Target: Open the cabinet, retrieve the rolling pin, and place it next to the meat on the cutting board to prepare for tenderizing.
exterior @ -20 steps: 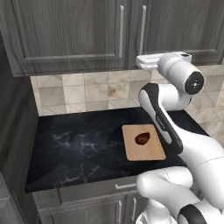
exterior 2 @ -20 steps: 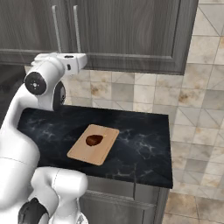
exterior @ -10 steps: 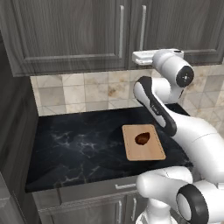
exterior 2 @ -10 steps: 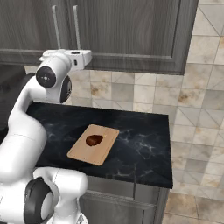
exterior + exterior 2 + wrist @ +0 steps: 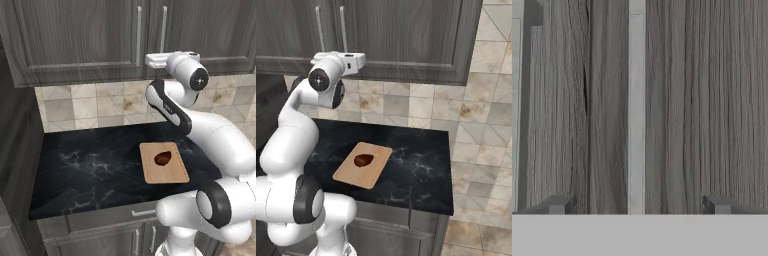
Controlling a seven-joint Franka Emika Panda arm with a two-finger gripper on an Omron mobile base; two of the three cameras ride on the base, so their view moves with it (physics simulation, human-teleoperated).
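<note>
We find the tool (image 5: 637,204) raised to the lower part of the cabinet (image 5: 90,40), pointed straight at the door face. In the hand view its two dark fingertips (image 5: 557,205) stand wide apart at the bottom, fully spread, with nothing between them but the silver bar handle (image 5: 636,110), which runs vertically about midway between the tips. Whether the tips touch the door we cannot tell. A dark seam beside the handle marks the door's edge.

From the left base view we see the tool's white body (image 5: 159,60) level with the lower end of the right door's handle (image 5: 163,29), just beside it; the left door's handle (image 5: 138,29) stands close by across the centre seam. In the right base view the hand (image 5: 353,60) sits under the same pair of handles (image 5: 343,27). Both doors are shut.

Below, the cutting board (image 5: 164,163) lies flat on the dark marbled surface (image 5: 90,165), towards its front and well apart from the tool. The meat (image 5: 163,158) rests on the board, a glossy reddish-brown lump near its middle; we see it again in the right base view (image 5: 363,160), on the board (image 5: 362,164). A beige tiled backsplash (image 5: 90,105) runs between surface and cabinet.
</note>
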